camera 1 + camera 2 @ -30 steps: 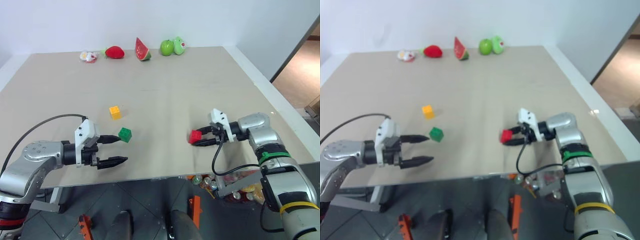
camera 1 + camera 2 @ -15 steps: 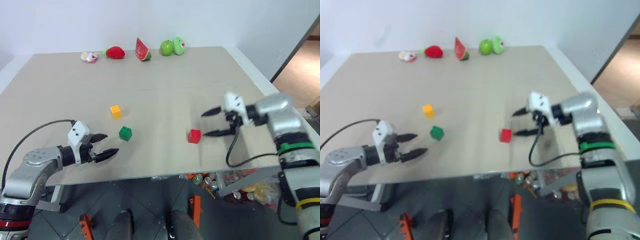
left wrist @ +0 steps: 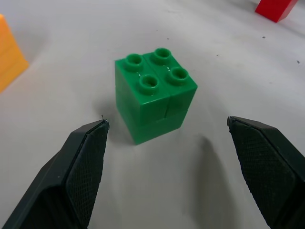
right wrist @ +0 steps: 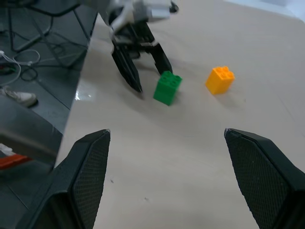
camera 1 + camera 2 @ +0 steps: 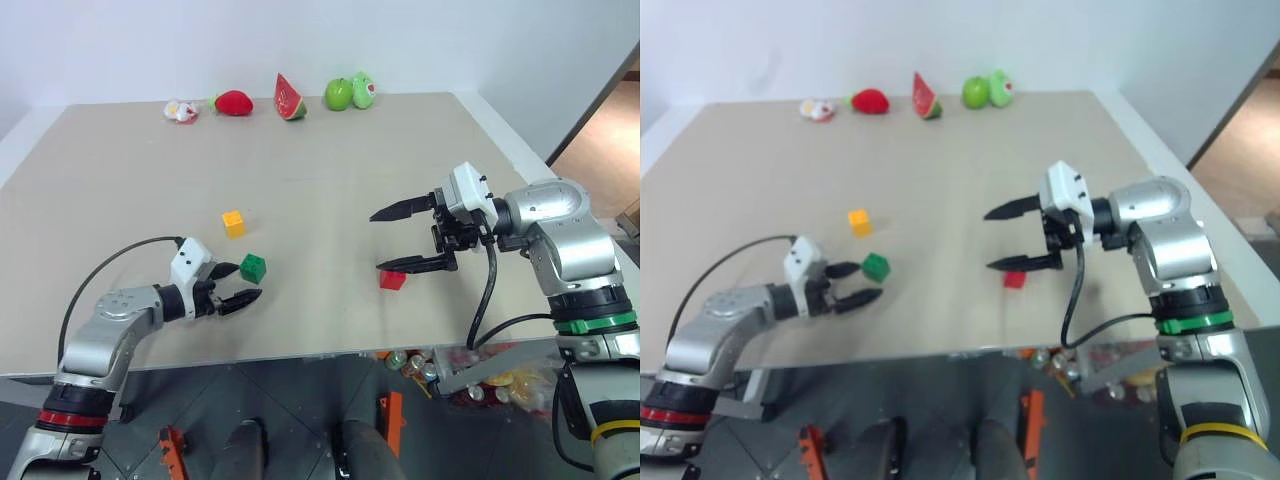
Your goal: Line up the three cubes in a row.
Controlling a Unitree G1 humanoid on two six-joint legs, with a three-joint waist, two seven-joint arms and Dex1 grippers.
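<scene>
Three studded cubes sit apart on the tan table (image 5: 330,170): yellow-orange cube (image 5: 233,223), green cube (image 5: 252,267) and red cube (image 5: 392,279). My left gripper (image 5: 246,282) is open and low over the table. In the left wrist view the green cube (image 3: 155,93) stands upright just ahead of the gap between the fingertips, untouched. My right gripper (image 5: 377,241) is open and empty, raised above the table, its lower finger just over the red cube. The right wrist view looks across at the green cube (image 4: 167,88), the yellow-orange cube (image 4: 219,79) and the left gripper (image 4: 152,78).
Toy fruits line the table's far edge: a strawberry (image 5: 233,102), a watermelon slice (image 5: 289,97), a green apple (image 5: 338,94) and a small white-red toy (image 5: 180,111). The table's front edge runs just behind the left gripper. Cans (image 5: 410,362) lie on the floor below.
The right gripper opened, let go of the red cube and rose above it; the cube stays on the table. The left gripper moved forward up to the green cube.
</scene>
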